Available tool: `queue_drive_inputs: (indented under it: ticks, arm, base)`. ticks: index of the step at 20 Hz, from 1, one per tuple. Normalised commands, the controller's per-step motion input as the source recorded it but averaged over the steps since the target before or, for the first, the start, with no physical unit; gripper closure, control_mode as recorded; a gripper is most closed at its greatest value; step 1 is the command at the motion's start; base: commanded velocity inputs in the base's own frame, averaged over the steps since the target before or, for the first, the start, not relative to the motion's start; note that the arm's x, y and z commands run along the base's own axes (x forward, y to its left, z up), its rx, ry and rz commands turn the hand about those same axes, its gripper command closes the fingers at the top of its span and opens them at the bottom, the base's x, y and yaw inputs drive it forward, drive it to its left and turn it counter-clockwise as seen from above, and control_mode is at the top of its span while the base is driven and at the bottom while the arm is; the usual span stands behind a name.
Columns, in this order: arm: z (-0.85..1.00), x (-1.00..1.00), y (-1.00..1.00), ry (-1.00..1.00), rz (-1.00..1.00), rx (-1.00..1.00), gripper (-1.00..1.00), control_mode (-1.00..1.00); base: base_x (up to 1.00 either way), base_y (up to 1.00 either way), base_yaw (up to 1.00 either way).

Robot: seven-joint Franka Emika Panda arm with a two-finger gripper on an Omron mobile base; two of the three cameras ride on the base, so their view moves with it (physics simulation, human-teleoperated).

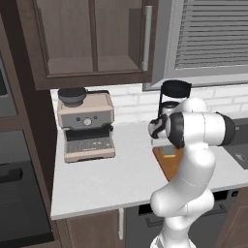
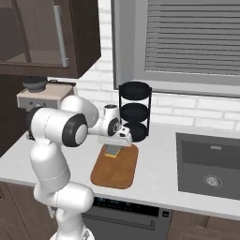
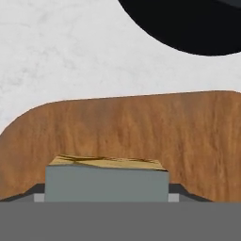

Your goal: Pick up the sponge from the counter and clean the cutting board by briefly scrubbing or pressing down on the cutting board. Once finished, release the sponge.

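Worktop [image 2: 159,173]: broad white-grey slab running below a brick backsplash and a shuttered window; carries every item listed here.
Sink [image 2: 208,161]: dark grey basin set into the worktop, well to the right of the board in the right base view.
Espresso machine [image 1: 87,127]: beige and dark body, standing at the left end of the worktop against the wall, well apart from the board.
Tiered rack [image 2: 135,111]: black, three round shelves on thin posts, standing at the wall just behind the far end of the board; its dark round base edge appears at the top of the hand view.
Cutting board [image 2: 117,168]: reddish-brown wooden rectangle with rounded corners, lying flat on the worktop near its front edge, between the espresso machine and the sink.
Gripper [image 2: 114,144]: pointing down over the far end of the board, closed around the sponge.
Sponge [image 3: 107,181]: small block, yellow and grey-green, held between the fingers at the board's far end, low over the wood; whether it touches the board cannot be told.
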Motion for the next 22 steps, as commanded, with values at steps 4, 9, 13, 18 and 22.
queue_drive_inputs:
  ticks: [4,9,13,18,22]
  arm:
    - [-0.11,0.0,-0.44,0.0,0.03,-0.03,1.0,-1.0]
    - [-0.15,0.0,-0.46,0.0,0.05,-0.01,1.0,-1.0]
    - [-0.17,0.0,-0.5,0.0,0.08,0.0,1.0,-1.0]
    - [-0.2,0.0,-0.57,0.0,0.12,0.0,1.0,-1.0]
    - [-0.15,-0.03,-0.61,0.0,0.14,-0.02,1.0,-1.0]
  base:
    - [0.0,0.0,0.0]
    - [0.0,0.0,0.0]
    - [0.0,0.0,0.0]
    - [0.0,0.0,0.0]
    - [0.0,0.0,0.0]
